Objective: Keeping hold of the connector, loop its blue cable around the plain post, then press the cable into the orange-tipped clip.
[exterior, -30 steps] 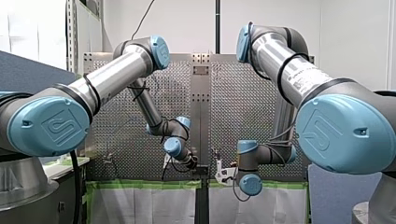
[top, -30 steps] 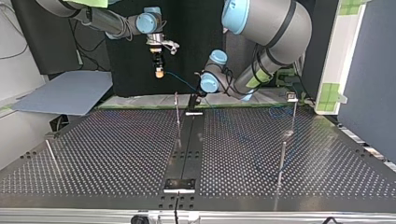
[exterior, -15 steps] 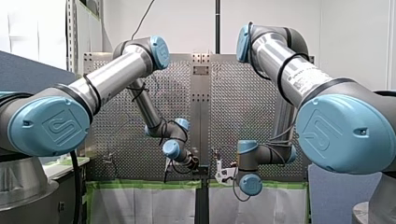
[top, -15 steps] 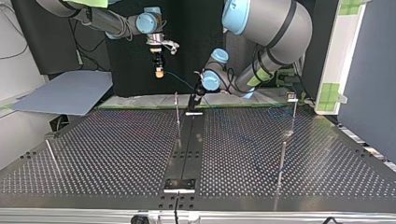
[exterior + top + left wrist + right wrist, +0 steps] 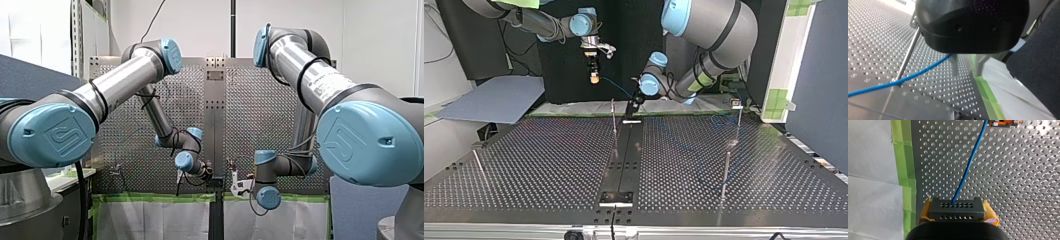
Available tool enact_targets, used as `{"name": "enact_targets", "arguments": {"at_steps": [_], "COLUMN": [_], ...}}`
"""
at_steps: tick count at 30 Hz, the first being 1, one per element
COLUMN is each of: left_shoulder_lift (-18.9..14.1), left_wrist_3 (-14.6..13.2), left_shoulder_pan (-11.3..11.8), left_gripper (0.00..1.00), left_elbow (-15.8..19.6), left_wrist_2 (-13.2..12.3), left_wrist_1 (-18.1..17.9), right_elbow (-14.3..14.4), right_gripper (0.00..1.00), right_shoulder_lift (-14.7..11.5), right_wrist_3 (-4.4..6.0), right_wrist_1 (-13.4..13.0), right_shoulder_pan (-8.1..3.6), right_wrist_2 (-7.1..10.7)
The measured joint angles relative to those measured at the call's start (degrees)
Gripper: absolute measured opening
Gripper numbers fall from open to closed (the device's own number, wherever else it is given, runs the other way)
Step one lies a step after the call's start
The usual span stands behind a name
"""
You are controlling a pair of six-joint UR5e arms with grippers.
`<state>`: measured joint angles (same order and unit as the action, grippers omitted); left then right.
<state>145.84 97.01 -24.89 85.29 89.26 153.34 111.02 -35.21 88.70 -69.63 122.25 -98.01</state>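
Front view: bright, even room light. The white wall (image 5: 200,25) is near washed out, and broad soft highlights run along the metal tubes of my left arm (image 5: 125,80) and my right arm (image 5: 310,75).
Top view: dimmer, with a black backdrop and a faint sheen on the counter (image 5: 549,165).
Left wrist view: the left hand (image 5: 960,47) looms dark and out of focus. The blue cable (image 5: 910,76) is soft, and the hole rims glint.
Right wrist view: the connector (image 5: 956,208) is crisp. There is glare on the counter far ahead of it.

arms (image 5: 125,80) (image 5: 310,75): 2 | grippers (image 5: 594,78) (image 5: 631,111): 2 | blue cable (image 5: 970,162): 1 | connector (image 5: 957,208): 1
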Motion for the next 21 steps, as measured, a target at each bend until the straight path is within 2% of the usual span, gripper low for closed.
{"name": "enact_targets", "arguments": {"at_steps": [5,10,21], "left_shoulder_lift": [0.0,0.0,-0.05], "left_wrist_3": [0.01,-0.17,-0.32], "left_shoulder_pan": [-0.1,-0.41,-2.65], "left_gripper": [0.0,0.0,0.0], "left_elbow": [-0.02,0.05,0.12], "left_wrist_2": [2.23,3.2,8.01], "left_wrist_1": [0.04,-0.06,-1.63], "right_elbow": [0.01,-0.01,-0.49], "right_gripper": [0.0,0.0,0.0], "right_shoulder_lift": [0.0,0.0,0.02], "right_wrist_3": [0.0,0.0,-0.14], "right_wrist_1": [0.0,-0.05,0.08], "right_shoulder_pan": [-0.09,-0.26,-1.2], "right_wrist_2": [0.0,0.0,0.09]}}
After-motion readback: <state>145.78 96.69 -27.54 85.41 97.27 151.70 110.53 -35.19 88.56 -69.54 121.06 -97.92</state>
